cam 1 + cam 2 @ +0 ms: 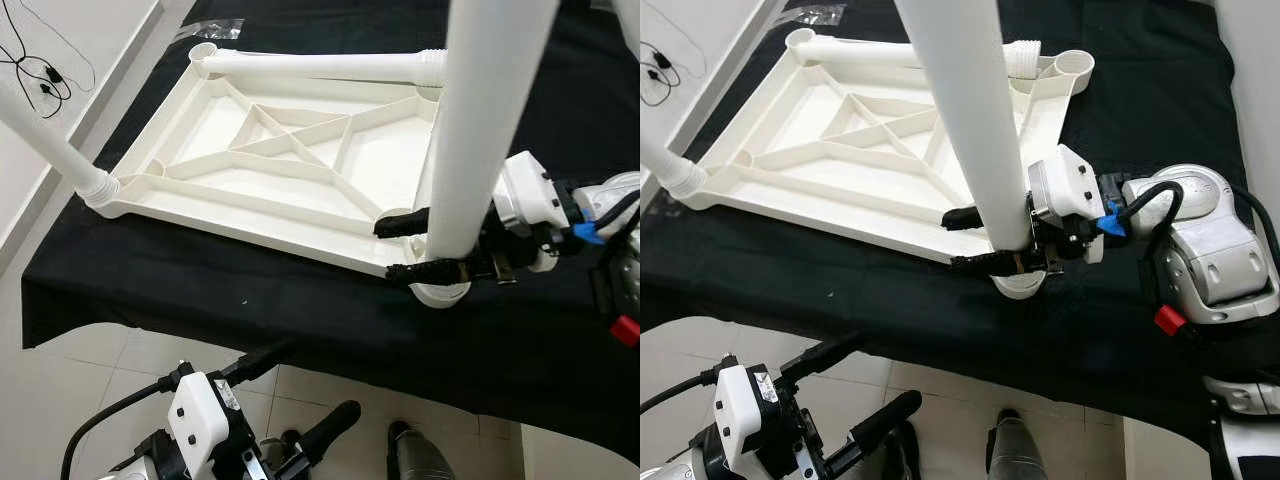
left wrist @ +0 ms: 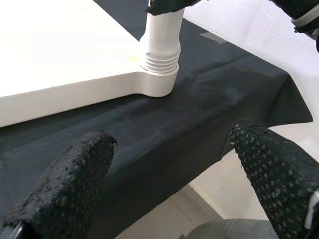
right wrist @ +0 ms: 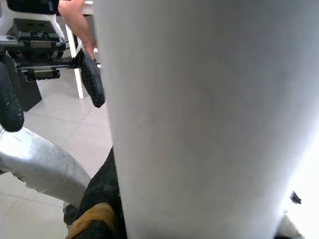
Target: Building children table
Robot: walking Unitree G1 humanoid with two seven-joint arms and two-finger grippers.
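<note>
Right now the right end effector (image 1: 985, 240) pinches the upright white leg (image 1: 965, 120) low down, one black finger on each side of the tube, just above the corner socket (image 1: 1020, 285) of the upturned table top (image 1: 290, 150). Gripping so near the base probably gives the best control of the threaded end while it seats or turns in the socket; the left wrist view shows the leg's ridged collar (image 2: 160, 62) sitting at the socket's mouth, and whether it is fully home cannot be told.

The table top lies underside up, ribs showing, on a black cloth (image 1: 250, 300) that covers the table, which keeps the sockets facing upward for fitting legs. Another leg (image 1: 320, 66) lies along the far edge by its corner, and a further one (image 1: 45, 140) sticks out from the left corner, apparently already in its socket.

The left end effector (image 1: 300, 400) hovers a little above table height at the cloth's near edge, fingers spread wide and empty, seemingly idle while the right arm does the work. By my judgement the build is roughly midway.
</note>
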